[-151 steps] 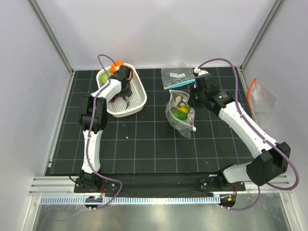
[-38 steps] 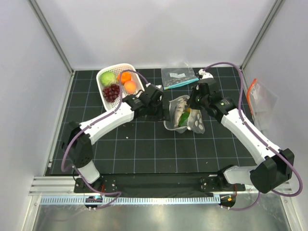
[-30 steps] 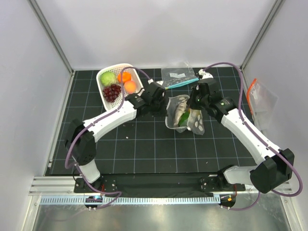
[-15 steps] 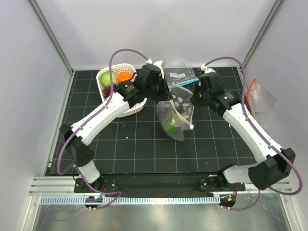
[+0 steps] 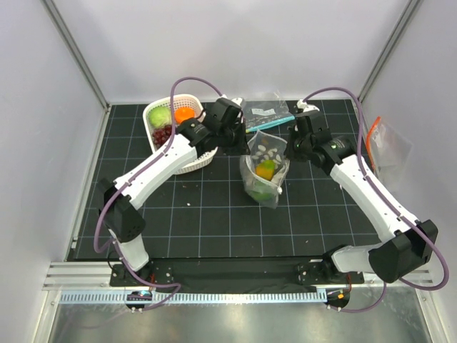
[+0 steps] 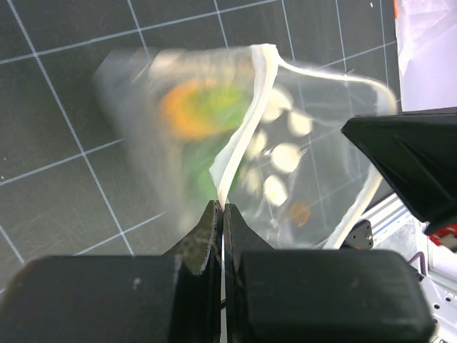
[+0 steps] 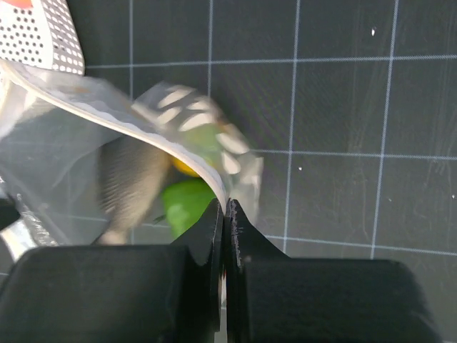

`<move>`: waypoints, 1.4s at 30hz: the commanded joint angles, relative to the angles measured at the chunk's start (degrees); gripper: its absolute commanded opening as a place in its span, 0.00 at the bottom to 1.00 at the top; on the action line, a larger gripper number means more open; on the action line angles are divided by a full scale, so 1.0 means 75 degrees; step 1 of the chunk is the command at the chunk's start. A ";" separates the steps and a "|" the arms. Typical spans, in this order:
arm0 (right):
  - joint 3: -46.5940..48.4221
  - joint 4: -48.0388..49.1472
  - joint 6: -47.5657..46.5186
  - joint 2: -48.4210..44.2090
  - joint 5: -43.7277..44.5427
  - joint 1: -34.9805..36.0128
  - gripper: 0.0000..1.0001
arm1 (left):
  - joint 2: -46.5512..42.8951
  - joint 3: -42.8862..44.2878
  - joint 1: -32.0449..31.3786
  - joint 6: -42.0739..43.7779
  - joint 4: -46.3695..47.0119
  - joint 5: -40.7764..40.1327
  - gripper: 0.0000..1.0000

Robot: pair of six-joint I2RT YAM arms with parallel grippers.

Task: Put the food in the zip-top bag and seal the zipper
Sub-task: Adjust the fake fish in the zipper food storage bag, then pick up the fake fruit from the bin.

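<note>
The white-dotted zip-top bag (image 5: 265, 171) hangs between my two grippers over the mat, mouth up. Yellow-orange food (image 5: 265, 168) and green food (image 5: 262, 190) lie inside it. My left gripper (image 5: 241, 139) is shut on the zipper strip (image 6: 253, 114) at the mouth's left side, seen close in the left wrist view (image 6: 222, 209). My right gripper (image 5: 291, 143) is shut on the strip's other side (image 7: 143, 132), seen in the right wrist view (image 7: 225, 205). A pale green fruit (image 5: 160, 116), an orange one (image 5: 184, 114) and purple grapes (image 5: 163, 132) lie in the white basket (image 5: 182, 166).
A smaller clear bag with a teal strip (image 5: 265, 111) lies at the back, just behind the grippers. A clear bag with an orange strip (image 5: 385, 143) leans by the right wall. The basket stands under the left arm's forearm.
The left arm left the basket, came over to the bag and closed on its mouth edge. Both grippers now hold the bag up; in the last half second it swung a little right and hangs straighter.
</note>
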 commanded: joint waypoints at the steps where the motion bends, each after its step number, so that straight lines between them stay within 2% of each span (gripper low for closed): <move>1: -0.0007 0.0255 -0.0225 -0.0127 0.0306 0.0027 0.01 | -0.0156 0.0001 0.0041 0.0241 0.0171 0.0021 0.00; 6: -0.0264 0.0337 -0.0272 -0.0057 0.0037 0.0027 0.01 | -0.0109 -0.0222 0.0135 0.0323 0.0372 0.0350 0.02; 11: -0.0265 0.0384 -0.0272 -0.0174 0.0060 0.0027 0.01 | -0.0424 -0.0304 0.0240 0.0650 0.0395 -0.0200 0.17; 12: -0.0253 0.0373 -0.0272 -0.0197 0.0095 0.0027 0.01 | -0.0472 -0.0327 0.0287 0.0663 0.0407 -0.0259 0.38; 15: -0.0207 0.0384 -0.0284 -0.0198 0.0166 0.0027 0.01 | -0.0694 -0.0480 0.0591 0.0709 0.0407 -0.0400 0.86; 18: -0.0148 0.0384 -0.0284 -0.0139 0.0189 0.0027 0.01 | -0.1069 -0.0725 0.1048 0.0932 0.0384 -0.0377 1.00; 23: -0.0055 0.0408 -0.0249 -0.0127 -0.0069 0.0039 0.01 | -0.1480 -0.0796 0.2218 0.1155 0.0138 -0.0248 1.00; 28: 0.0051 0.0361 -0.0296 -0.0104 -0.0080 0.0027 0.01 | -0.0989 -0.0468 0.2771 0.1097 0.0008 -0.1582 1.00; 33: 0.0098 0.0326 -0.0343 -0.0104 -0.0127 0.0027 0.01 | 0.0135 -0.0083 0.3474 0.0979 0.0548 -0.2041 1.00; 37: 0.0157 0.0256 -0.0413 -0.0115 -0.0092 0.0027 0.01 | 0.1295 0.1320 0.3791 0.1073 0.0021 -0.2228 1.00; 42: 0.0168 0.0290 -0.0437 -0.0127 -0.0069 0.0027 0.01 | 0.2374 0.2261 0.3955 0.1225 -0.0120 -0.2076 1.00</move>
